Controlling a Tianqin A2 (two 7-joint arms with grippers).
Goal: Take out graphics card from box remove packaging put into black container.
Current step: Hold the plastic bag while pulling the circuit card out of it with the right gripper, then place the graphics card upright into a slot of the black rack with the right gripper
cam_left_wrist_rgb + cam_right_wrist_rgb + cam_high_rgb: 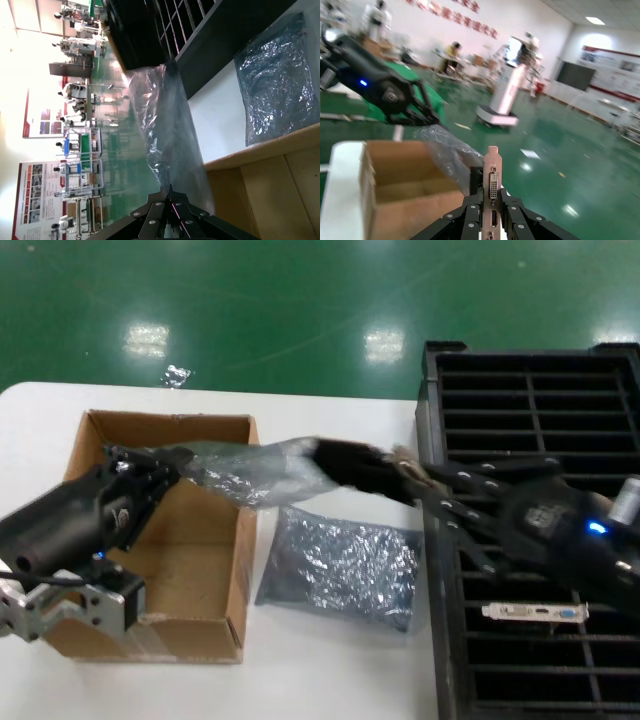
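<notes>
Most of the graphics card (350,468) is blurred and drawn out of the packaging (245,470), its long axis level, bracket end toward the black container (540,400). The right tool (425,480) is clamped on that bracket beside the container's near wall. The left tool (165,468) pinches the packaging's far end over the box (215,570)

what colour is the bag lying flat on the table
Dark blue-grey and crinkly-shiny, the bag shows best in the head view.
</notes>
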